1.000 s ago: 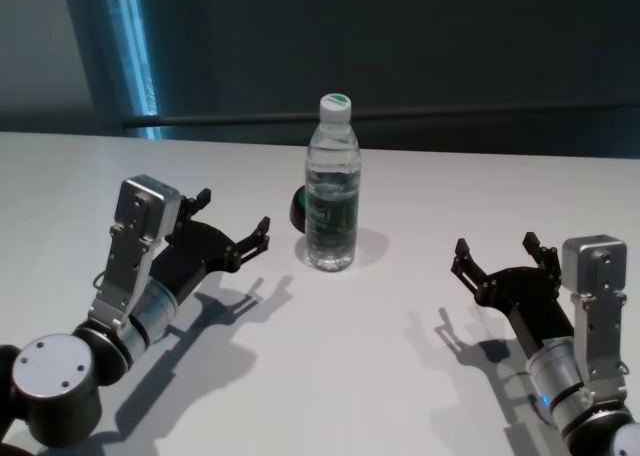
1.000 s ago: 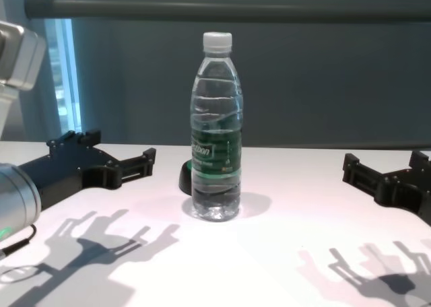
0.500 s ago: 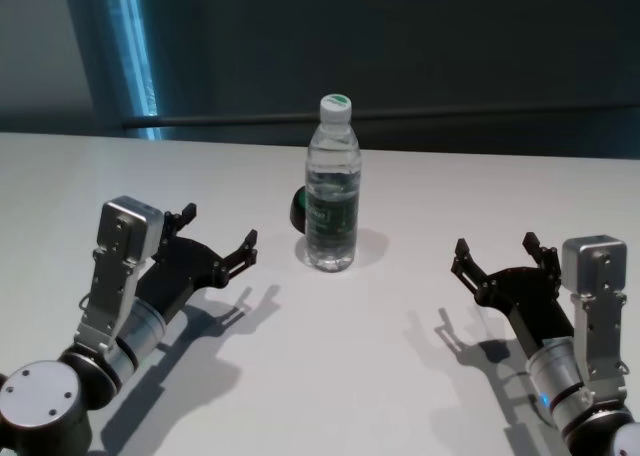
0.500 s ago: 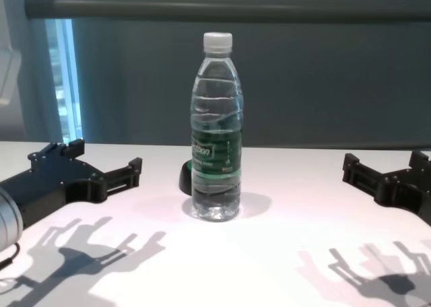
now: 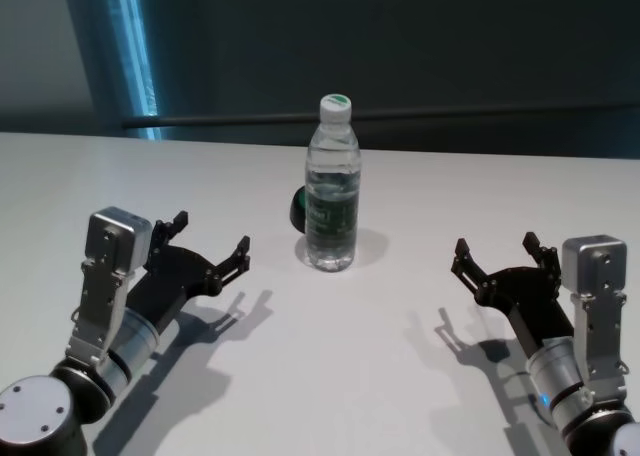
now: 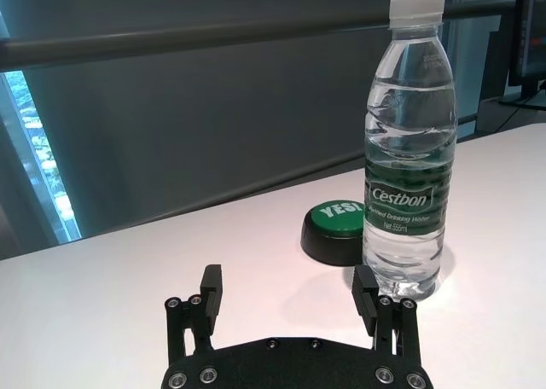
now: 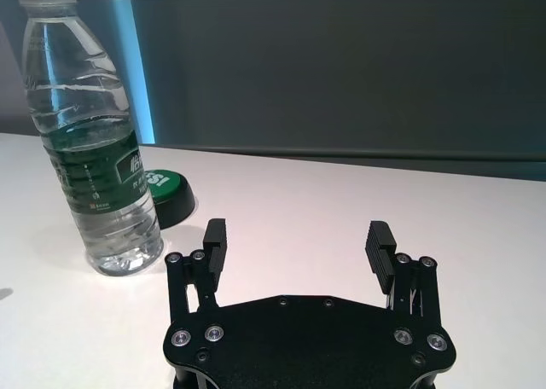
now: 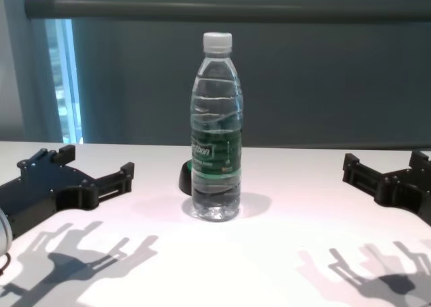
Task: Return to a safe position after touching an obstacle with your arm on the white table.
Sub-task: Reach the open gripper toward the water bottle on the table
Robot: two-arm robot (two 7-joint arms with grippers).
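White table (image 5: 330,356), upright bottle (image 5: 331,186) centred, open hands (image 5: 210,248) (image 5: 497,256) well apart.

Tall clear plastic water bottle (image 5: 331,186) upright mid white table (image 5: 330,366), black round button w/ green top (image 6: 334,230) just behind it, left gripper (image 5: 209,251) & right gripper (image 5: 498,257) either side, apart

The head camera looks down and forward over the white table (image 5: 400,306). The chest camera sits low, near table level, facing the bottle (image 8: 217,128) head-on. Each wrist camera peers along its own gripper, left gripper (image 6: 290,299) and right gripper (image 7: 297,246), from close behind. All four views share the bottle and the green-topped button (image 6: 334,229) behind it.
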